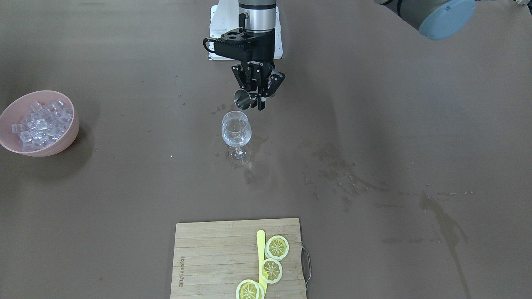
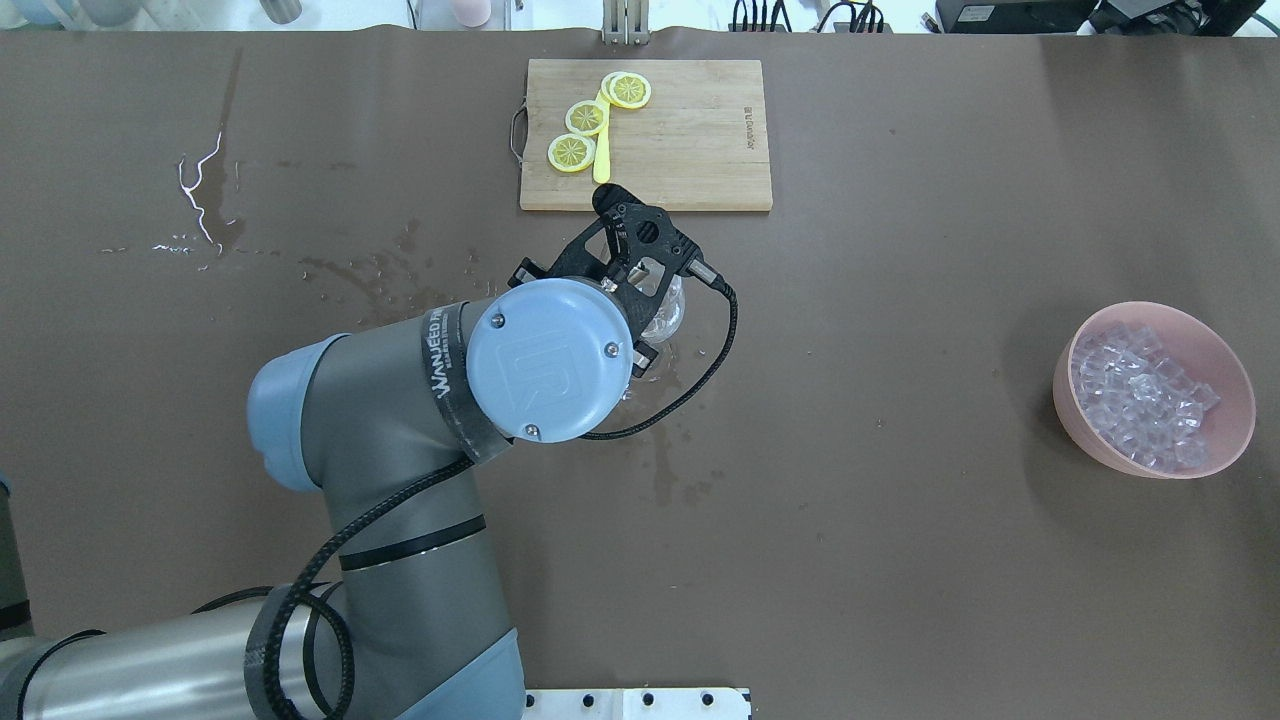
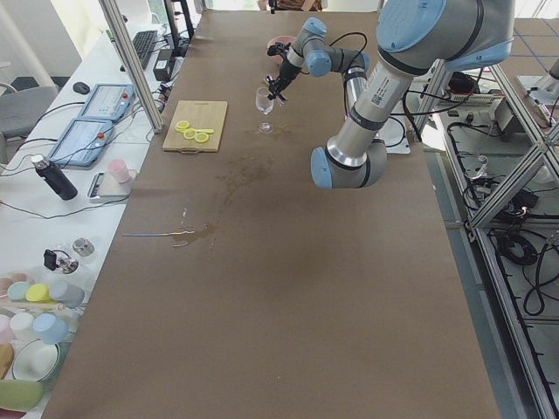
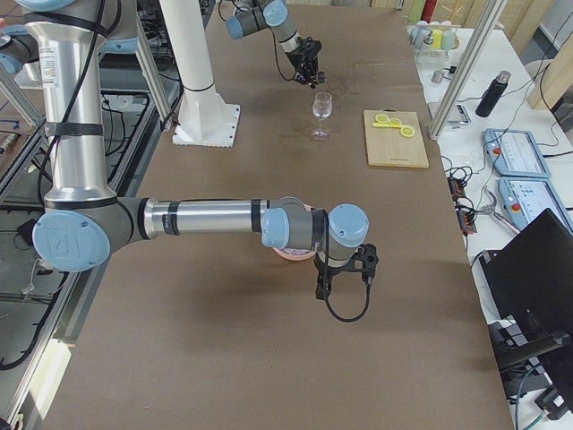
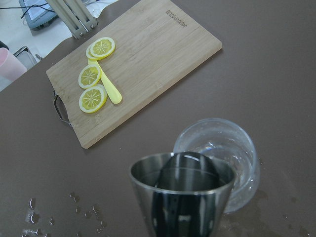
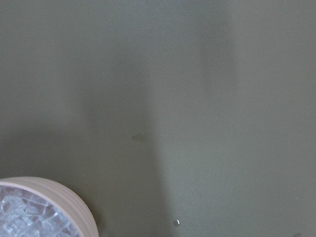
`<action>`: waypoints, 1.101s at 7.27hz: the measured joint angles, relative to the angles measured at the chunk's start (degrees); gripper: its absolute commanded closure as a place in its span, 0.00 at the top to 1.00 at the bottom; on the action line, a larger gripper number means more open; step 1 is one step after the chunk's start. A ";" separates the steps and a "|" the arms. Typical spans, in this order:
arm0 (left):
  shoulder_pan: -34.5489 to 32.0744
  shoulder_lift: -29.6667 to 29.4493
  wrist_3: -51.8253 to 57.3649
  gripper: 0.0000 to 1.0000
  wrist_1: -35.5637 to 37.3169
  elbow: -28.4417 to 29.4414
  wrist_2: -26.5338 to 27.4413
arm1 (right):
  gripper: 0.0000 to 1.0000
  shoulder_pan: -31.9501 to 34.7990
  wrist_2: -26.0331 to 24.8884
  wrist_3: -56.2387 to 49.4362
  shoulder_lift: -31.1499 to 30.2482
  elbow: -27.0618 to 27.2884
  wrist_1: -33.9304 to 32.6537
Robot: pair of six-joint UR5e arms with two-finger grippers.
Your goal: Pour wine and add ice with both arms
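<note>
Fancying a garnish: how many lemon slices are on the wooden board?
3 lemon slices on the cutting board beside a yellow stick: nearest the robot, middle, and farthest. An edge under the farthest may be a fourth.

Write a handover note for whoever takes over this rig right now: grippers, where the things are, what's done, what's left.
Left gripper: shut on the metal jigger, tipped just above the wine glass.
Right gripper: near the pink bowl; open or shut cannot be told.
Ice: heaped in the bowl, none seen in the glass.
Done: jigger picked up and tipped; wine barely visible in the glass.
Left: likely finish pouring, then add ice.
</note>
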 measured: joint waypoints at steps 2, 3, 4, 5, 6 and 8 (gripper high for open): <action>-0.30 -0.71 1.41 0.00 2.14 0.89 -0.15 | 1.00 -0.07 0.11 0.01 0.02 -0.14 0.00; -0.31 -0.98 1.77 0.00 3.54 0.93 -0.17 | 1.00 -0.14 0.13 0.01 0.05 -0.17 0.00; -0.30 -1.25 1.99 0.00 5.06 0.89 -0.18 | 1.00 -0.20 0.13 0.01 0.08 -0.20 0.00; -0.28 -1.89 2.08 0.00 6.93 0.81 -0.19 | 1.00 -0.26 0.13 0.01 0.08 -0.24 0.00; -0.27 -3.14 2.11 0.00 9.42 0.76 -0.21 | 1.00 -0.28 0.13 0.01 0.09 -0.25 0.00; -0.27 -6.23 2.15 0.00 14.38 1.00 -0.22 | 1.00 -0.30 0.14 0.01 0.09 -0.38 0.00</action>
